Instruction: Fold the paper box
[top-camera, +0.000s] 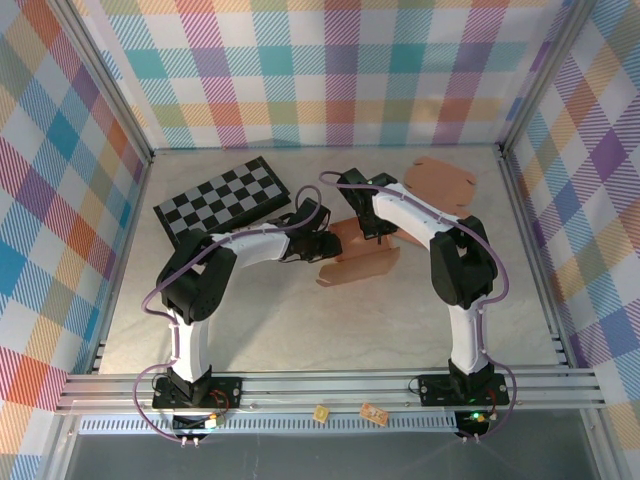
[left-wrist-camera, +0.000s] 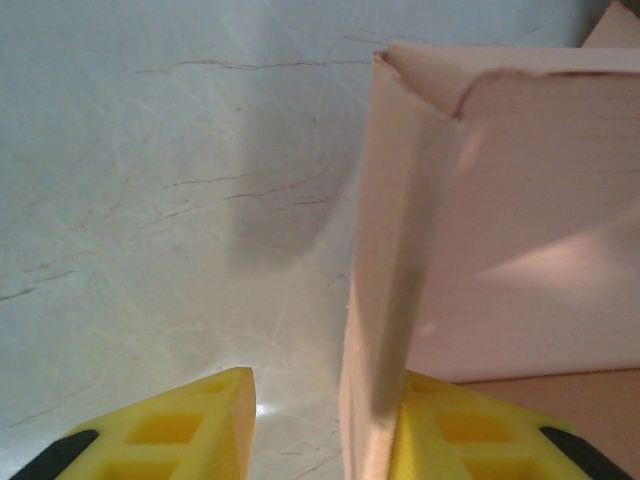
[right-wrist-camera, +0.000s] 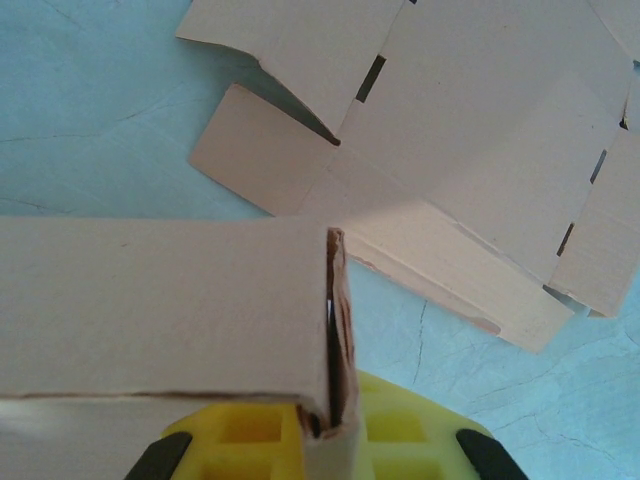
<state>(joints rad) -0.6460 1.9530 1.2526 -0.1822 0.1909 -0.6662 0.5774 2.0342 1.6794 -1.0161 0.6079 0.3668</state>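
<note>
At the centre of the counter (top-camera: 280, 330), the left gripper (left-wrist-camera: 325, 400) stands spread astride a raised wall at 9 o'clock of the paper box (top-camera: 365, 255). At 2 o'clock the right gripper (right-wrist-camera: 335, 410) pinches a flap. Left unsupported, the wall could sag, or a pull could tear the flap.

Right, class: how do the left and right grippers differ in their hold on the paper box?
The left gripper has its jaws apart; the right gripper has them shut. A wall of the paper box stands unclamped inside the left gripper; the right gripper pinches a panel's edge. Both have yellow fingers.
</note>
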